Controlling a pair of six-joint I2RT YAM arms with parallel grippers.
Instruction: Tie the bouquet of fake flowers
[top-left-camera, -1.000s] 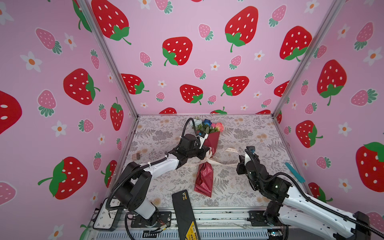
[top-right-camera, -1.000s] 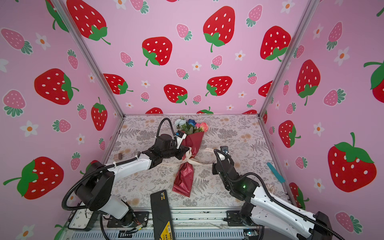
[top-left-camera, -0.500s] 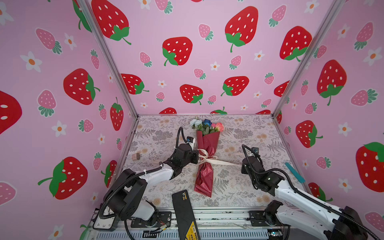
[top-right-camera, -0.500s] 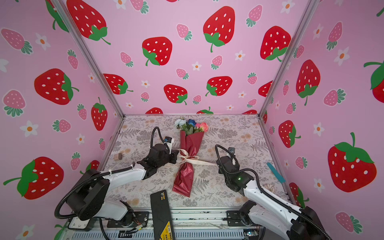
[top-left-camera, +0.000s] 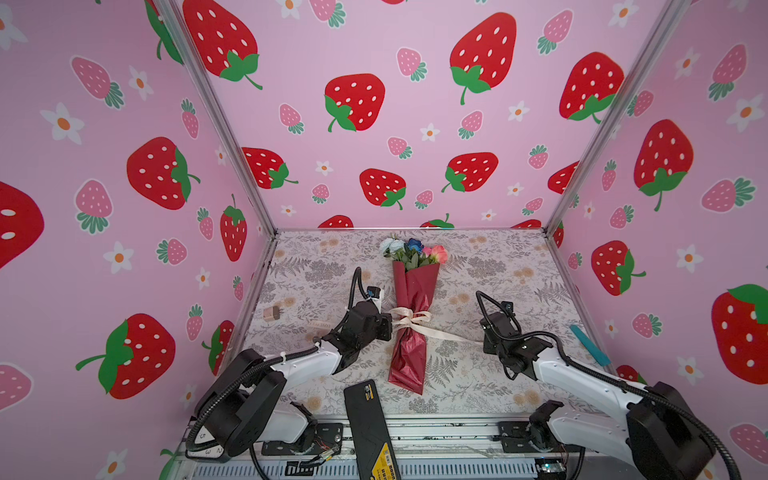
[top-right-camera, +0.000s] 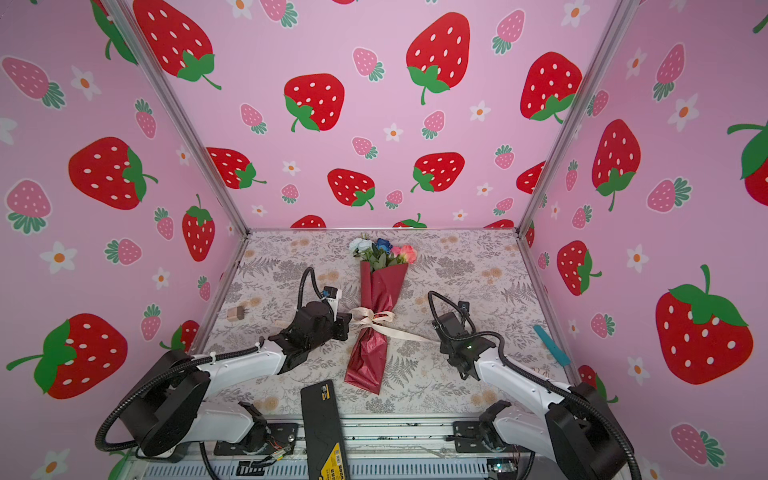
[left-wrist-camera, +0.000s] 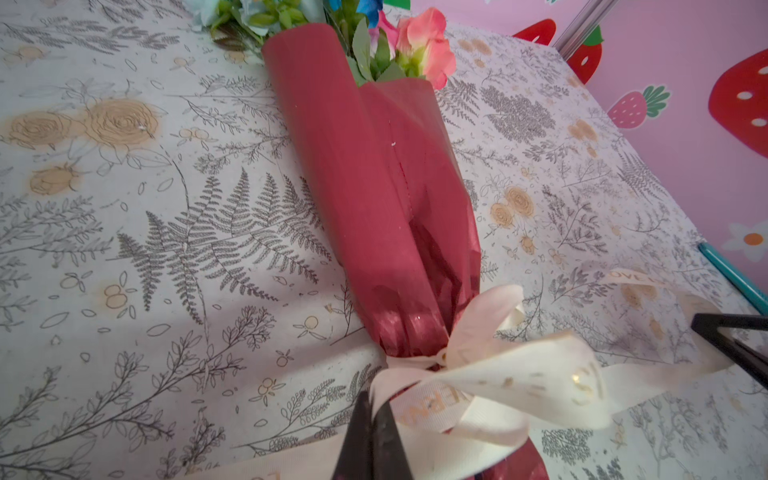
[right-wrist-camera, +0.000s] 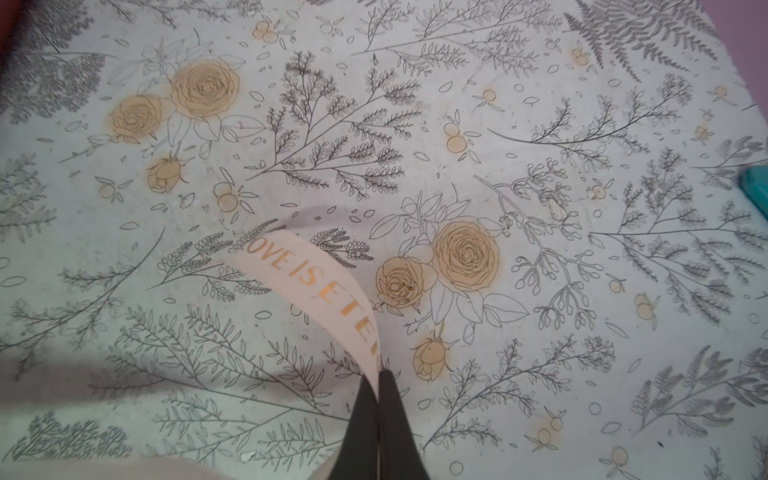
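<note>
The bouquet of fake flowers (top-left-camera: 415, 291) (top-right-camera: 380, 291) lies along the middle of the mat in dark red paper (left-wrist-camera: 374, 187), blooms toward the back wall. A cream lettered ribbon (top-left-camera: 409, 320) (top-right-camera: 372, 318) (left-wrist-camera: 519, 382) is knotted round its narrow waist. My left gripper (top-left-camera: 388, 326) (top-right-camera: 347, 326) (left-wrist-camera: 374, 405) sits just left of the knot, shut on a ribbon loop. My right gripper (top-left-camera: 484, 340) (top-right-camera: 440, 338) (right-wrist-camera: 378, 376) is low at the right, shut on the ribbon's long tail (right-wrist-camera: 316, 286), which runs stretched from the knot.
A black device (top-left-camera: 368, 419) lies at the front edge near the bouquet's foot. A teal strip (top-left-camera: 590, 345) lies by the right wall, and a small brown block (top-left-camera: 271, 313) by the left wall. Pink strawberry walls close three sides.
Both arms have drawn apart, left gripper to the left, right gripper to the right. The ribbon tail now runs straight from the knot.
</note>
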